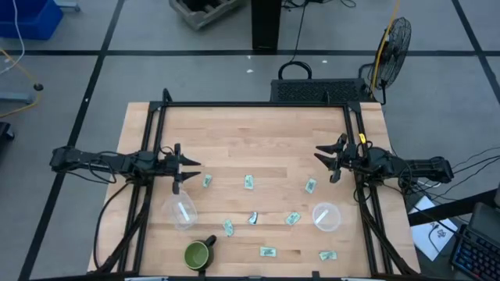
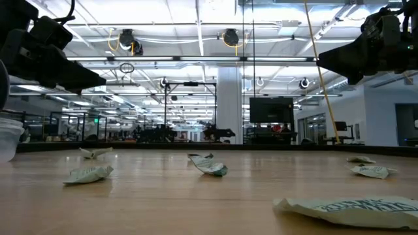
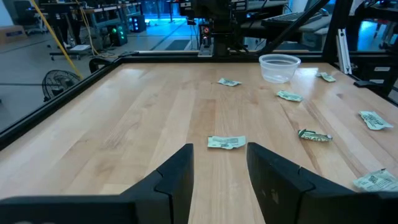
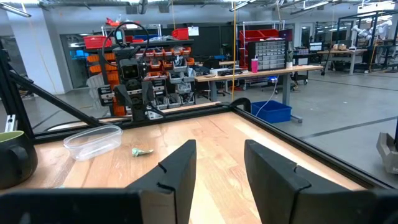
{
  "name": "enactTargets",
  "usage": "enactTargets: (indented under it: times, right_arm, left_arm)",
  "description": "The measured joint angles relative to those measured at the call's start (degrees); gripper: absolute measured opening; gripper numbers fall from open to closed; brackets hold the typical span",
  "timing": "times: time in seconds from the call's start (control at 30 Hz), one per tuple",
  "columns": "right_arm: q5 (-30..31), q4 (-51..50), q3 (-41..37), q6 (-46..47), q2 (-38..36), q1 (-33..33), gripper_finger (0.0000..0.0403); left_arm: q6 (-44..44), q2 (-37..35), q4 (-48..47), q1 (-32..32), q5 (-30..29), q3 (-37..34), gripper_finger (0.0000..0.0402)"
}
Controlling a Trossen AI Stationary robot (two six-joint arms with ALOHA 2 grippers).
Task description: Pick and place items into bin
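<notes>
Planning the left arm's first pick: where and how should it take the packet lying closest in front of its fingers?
Grip the packet across its short width, coming straight down from above. It lies flat on the table with its long side across the open left gripper, so a level approach would probably only push it.

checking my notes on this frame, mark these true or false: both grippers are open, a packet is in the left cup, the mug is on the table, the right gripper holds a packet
Both grippers are open: true; left gripper and right gripper hold nothing.
A packet is in the left cup: false; none shows inside, and the packets lie on the table.
The mug is on the table: true, near its front edge.
The right gripper holds a packet: false; its fingers are empty.
</notes>
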Motion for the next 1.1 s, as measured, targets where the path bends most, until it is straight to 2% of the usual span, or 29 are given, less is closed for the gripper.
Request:
enactTargets:
  times: [0.33, 0.47, 0.57, 1.1]
  right_arm:
    - [0.0, 0.0, 0.0, 0.0, 0.0, 0.0, 0.013]
    - [0.0, 0.0, 0.0, 0.0, 0.0, 0.0, 0.013]
    - [0.0, 0.0, 0.0, 0.0, 0.0, 0.0, 0.013]
    - [0.0, 0.0, 0.0, 0.0, 0.0, 0.0, 0.013]
  left_arm:
    - [0.0, 0.0, 0.1, 0.0, -0.1, 0.0, 0.0154]
    - [0.2, 0.0, 4.4, 0.0, -5.7, 0.0, 0.0154]
    - [0.4, 0.0, 5.3, 0.0, -7.6, 0.0, 0.0154]
    - [-1.1, 0.0, 11.8, 0.1, -9.4, 0.0, 0.0154]
